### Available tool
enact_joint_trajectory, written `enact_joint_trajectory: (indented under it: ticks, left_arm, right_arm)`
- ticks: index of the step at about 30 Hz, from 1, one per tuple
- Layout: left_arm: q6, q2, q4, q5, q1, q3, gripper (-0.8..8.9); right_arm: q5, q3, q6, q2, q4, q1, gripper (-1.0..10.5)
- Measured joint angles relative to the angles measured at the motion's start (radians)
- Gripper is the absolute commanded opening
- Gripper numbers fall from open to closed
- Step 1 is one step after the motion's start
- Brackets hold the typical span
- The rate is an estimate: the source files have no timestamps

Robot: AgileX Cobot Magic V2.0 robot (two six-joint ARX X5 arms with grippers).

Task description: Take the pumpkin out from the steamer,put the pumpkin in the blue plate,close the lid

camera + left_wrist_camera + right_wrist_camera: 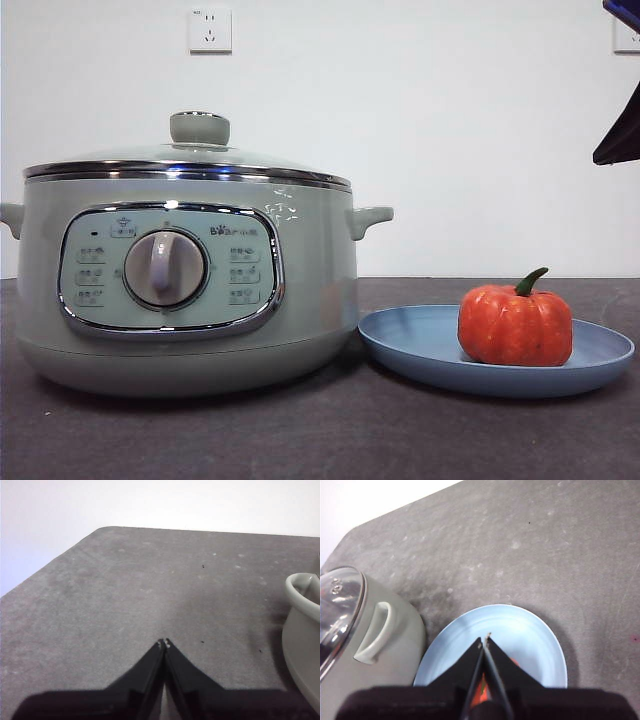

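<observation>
The pale green steamer (pixel 190 280) stands at the left with its glass lid (pixel 190 160) resting on top. The orange pumpkin (pixel 515 325) sits upright on the blue plate (pixel 410 345) to the steamer's right. My right gripper (pixel 485 639) is shut and empty, hovering above the plate (pixel 470 635); the pumpkin (pixel 481 686) shows only as an orange sliver behind its jaws. That arm shows as a dark tip (pixel 620 135) at the top right of the front view. My left gripper (pixel 164 642) is shut and empty over bare table beside the steamer's handle (pixel 302 592).
The dark grey table (pixel 330 440) runs to a white wall with a socket (pixel 210 30). The steamer's side handle (pixel 375 632) and lid edge (pixel 340 610) show in the right wrist view, close to the plate.
</observation>
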Motion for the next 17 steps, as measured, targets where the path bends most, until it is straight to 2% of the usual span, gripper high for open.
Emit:
enact_joint_trajectory:
  ticks: [4,8,13,17]
  left_arm:
    - [0.0,0.0,0.0,0.0,0.0,0.0,-0.03]
    - [0.0,0.0,0.0,0.0,0.0,0.0,-0.03]
    - [0.0,0.0,0.0,0.0,0.0,0.0,-0.03]
    - [0.0,0.0,0.0,0.0,0.0,0.0,-0.03]
  right_arm:
    - [0.003,0.0,-0.015,-0.007,-0.007,0.005,0.0]
    - [0.105,0.0,-0.057,-0.064,-0.033,0.004,0.0]
    - [0.131,0.0,-0.171,-0.18,-0.098,0.0,0.0]
    - [0.129,-0.001,-0.307,-0.279,-0.116,-0.003,0.0]
